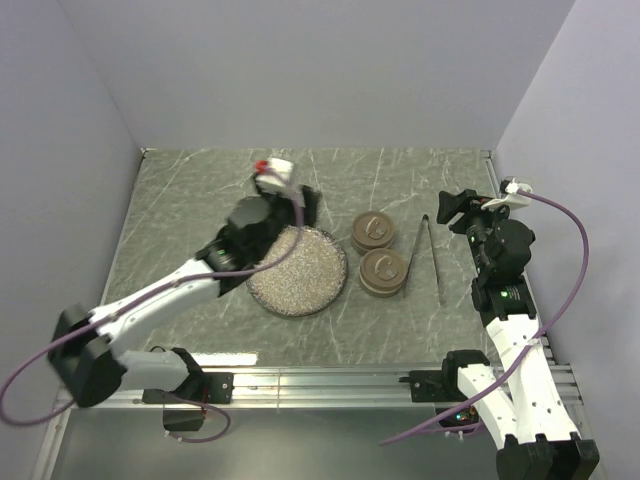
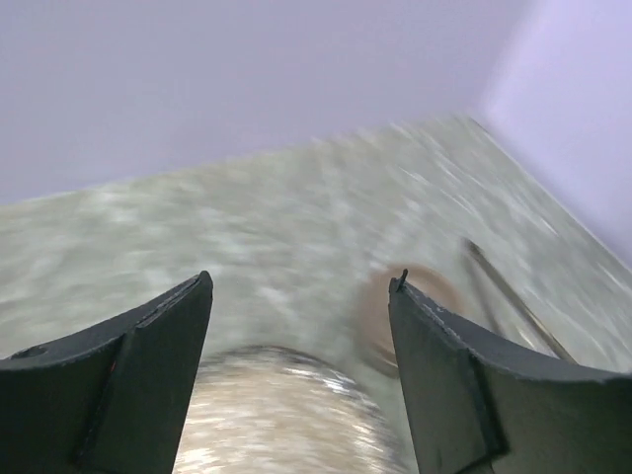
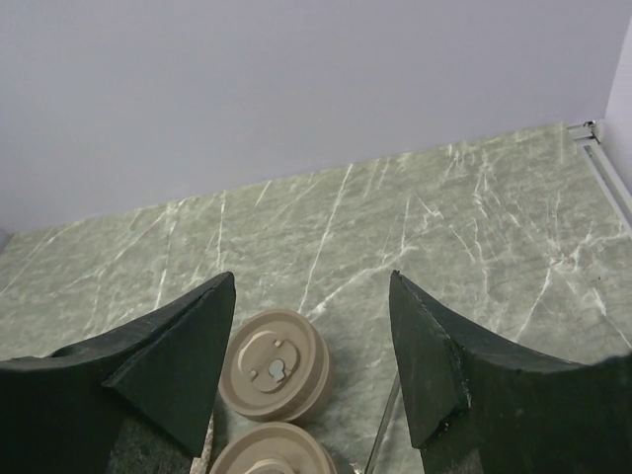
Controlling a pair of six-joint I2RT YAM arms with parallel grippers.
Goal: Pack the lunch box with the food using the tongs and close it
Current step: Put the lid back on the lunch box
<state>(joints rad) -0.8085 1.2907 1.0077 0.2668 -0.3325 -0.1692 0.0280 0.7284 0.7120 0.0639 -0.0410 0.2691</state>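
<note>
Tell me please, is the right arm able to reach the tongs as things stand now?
Probably yes. The tongs lie free on the table close beside the right gripper, nothing stands between the two, and its jaws are open and empty.

Slim dark tongs lie flat, just right of two lidded tan tins.

You have a grey-green tabletop with white marble veins in front of you. Plain pale lavender walls close it in on three sides: the back wall, the left wall and the right wall. A ribbed silver aluminium rail runs along the near edge. The light is soft and even, and shadows on the surface are faint.
</note>
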